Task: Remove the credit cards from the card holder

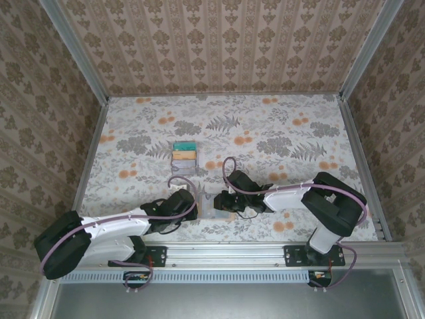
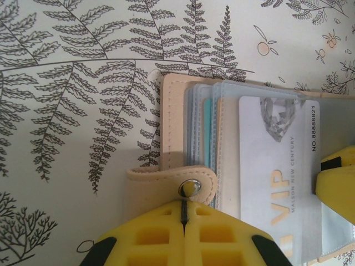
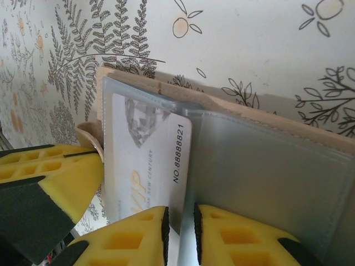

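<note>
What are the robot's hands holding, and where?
The left end effector pinches the card holder by its snap tab. The right end effector is partly open around the numbered end of the pale VIP card.

Tan card holder (image 2: 175, 127) with grey-blue inner sleeves, pale grey card (image 2: 277, 160) lettered in gold, teal card (image 2: 207, 133) edge, yellow-fingered left gripper (image 2: 183, 216), white tablecloth (image 2: 72, 83) with grey ferns and orange fruit
</note>
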